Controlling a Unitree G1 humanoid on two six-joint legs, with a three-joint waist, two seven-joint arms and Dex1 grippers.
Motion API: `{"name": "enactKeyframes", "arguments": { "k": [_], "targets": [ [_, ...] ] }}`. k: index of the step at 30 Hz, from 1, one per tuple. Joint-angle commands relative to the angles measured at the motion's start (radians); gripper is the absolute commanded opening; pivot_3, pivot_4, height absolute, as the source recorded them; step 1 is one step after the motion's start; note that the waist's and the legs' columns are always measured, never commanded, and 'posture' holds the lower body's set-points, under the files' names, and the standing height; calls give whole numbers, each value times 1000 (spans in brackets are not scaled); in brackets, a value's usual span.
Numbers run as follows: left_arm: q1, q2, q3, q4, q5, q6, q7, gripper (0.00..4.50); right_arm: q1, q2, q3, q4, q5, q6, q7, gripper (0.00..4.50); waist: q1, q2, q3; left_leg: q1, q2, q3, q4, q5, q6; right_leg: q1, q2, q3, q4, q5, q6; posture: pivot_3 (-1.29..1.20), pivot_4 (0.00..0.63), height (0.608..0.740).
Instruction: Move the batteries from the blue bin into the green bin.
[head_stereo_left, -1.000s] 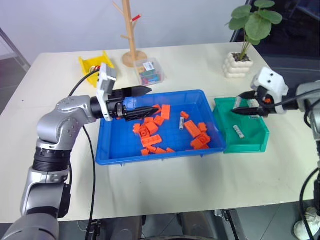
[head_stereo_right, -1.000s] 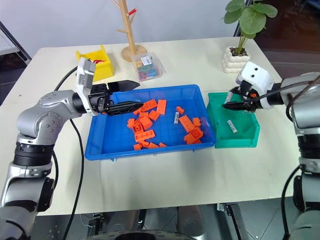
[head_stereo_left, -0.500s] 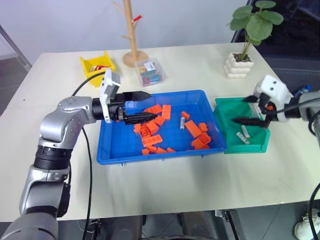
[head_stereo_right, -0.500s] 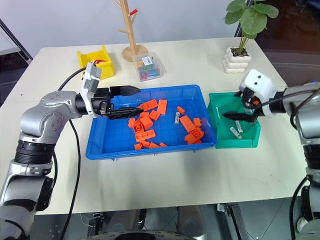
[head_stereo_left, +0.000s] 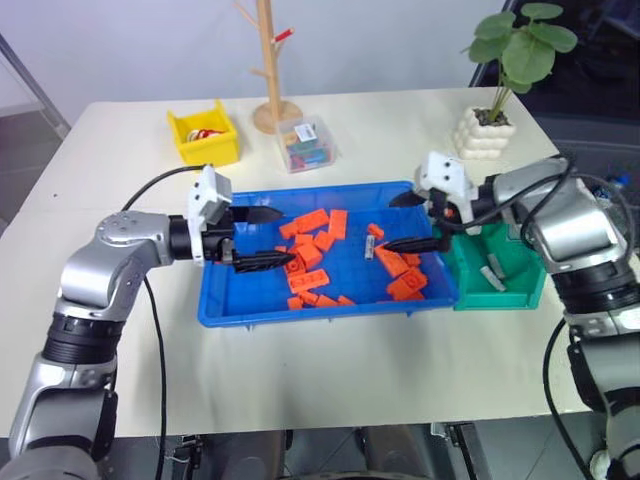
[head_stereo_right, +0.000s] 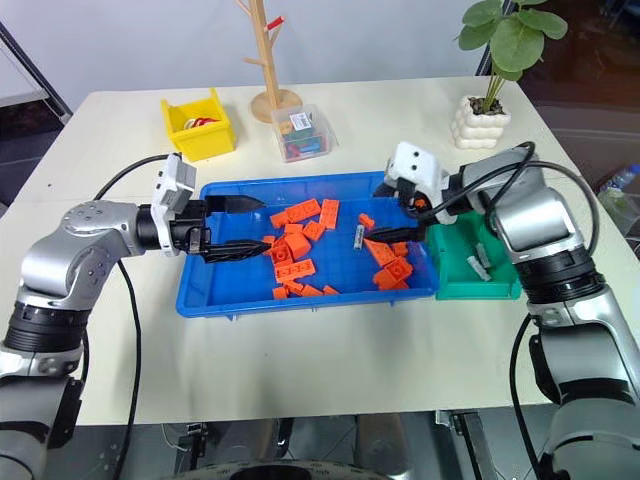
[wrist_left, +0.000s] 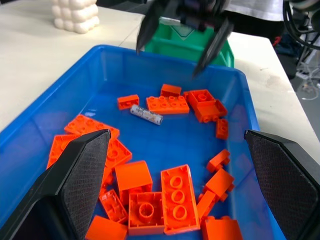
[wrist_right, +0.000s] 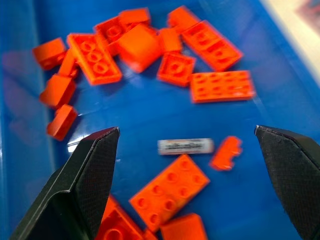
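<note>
Now, target: I see one battery (head_stereo_right: 357, 235) lying loose on the floor of the blue bin (head_stereo_right: 300, 303), right of centre in the right eye frame, among the orange bricks (head_stereo_right: 293, 269).
Long axis: runs up-and-down in that frame, slightly tilted; in the right wrist view the battery (wrist_right: 185, 146) lies crosswise between my two fingers.
Nearer arm: right tool (head_stereo_right: 395, 218), spread wide and empty, hovers just right of it.
Farther arm: left tool (head_stereo_right: 233, 224), also spread and empty, sits well apart at the bin's left end.
Already moved: two batteries (head_stereo_right: 476, 258) in the green bin (head_stereo_right: 455, 290).
Judgement: I'd lower the right tool and turn it to close across the short axis.
</note>
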Motion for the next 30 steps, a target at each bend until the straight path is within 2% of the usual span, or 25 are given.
{"name": "enactKeyframes", "arguments": {
  "k": [1,14,22,30],
  "targets": [
    [24,19,42,-52,-23,12,17,4500,-35,18,25,36,-13,-48,37,4449,-5,0,0,0,0,0,0,0,0,0,0,0,0,0,0,0,150,740],
    [84,48,57,-138,-46,39,49,4500,-109,173,104,319,-125,-230,23,4449,-4,0,0,1,0,0,0,0,0,0,1,0,0,0,0,0,150,740],
    [94,47,63,-162,-63,48,75,4500,-142,202,108,473,-199,-339,7,4449,-5,0,0,1,0,0,-1,0,0,0,1,0,0,0,0,0,150,740],
    [88,39,59,-161,-68,45,93,4500,-147,220,98,529,-224,-371,-1,4449,-5,0,0,1,0,0,-1,0,0,0,1,0,0,0,0,0,150,740]
  ]
}}
